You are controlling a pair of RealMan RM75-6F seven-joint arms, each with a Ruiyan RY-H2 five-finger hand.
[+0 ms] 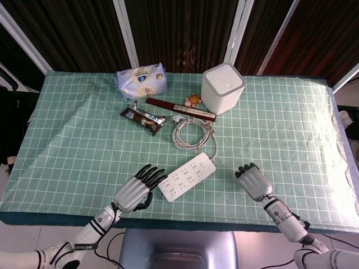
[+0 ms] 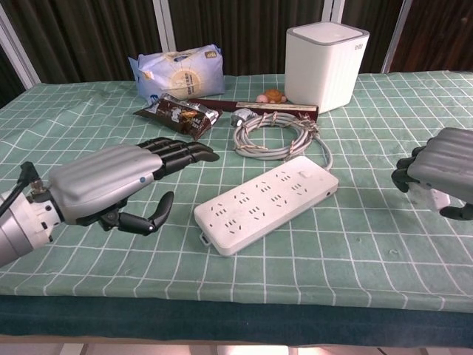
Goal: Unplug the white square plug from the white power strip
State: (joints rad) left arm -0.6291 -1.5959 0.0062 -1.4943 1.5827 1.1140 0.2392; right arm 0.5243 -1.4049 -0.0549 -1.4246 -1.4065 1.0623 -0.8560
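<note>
Head view: the white power strip [image 1: 188,176] lies diagonally at the lower centre of the frame on the green checked table [image 1: 84,140]. Every socket that shows looks empty, and no white square plug stands in it. Its cord runs up to a coiled cable [image 1: 192,133] just above. The left hand [image 1: 137,189] sits at lower left, its fingers spread and extended. The fingertips are just beside the strip's near end, and the hand holds nothing. The right hand [image 1: 255,182] is at lower right, apart from the strip, with its back up and its fingers curled under.

Chest view: the power strip [image 2: 267,198] fills the centre, and again no plug is seated in it. The left hand [image 2: 111,181] hovers at centre left, fingers apart and short of the strip's end. The right hand [image 2: 443,170] is cut off by the right edge of the frame. A pale shape [image 2: 427,196] shows under its curled fingers, and that is the plug.

Judging from the bare sockets, the pull looks already done. If so, the next move is to carry the plug clear and set it down.
</note>
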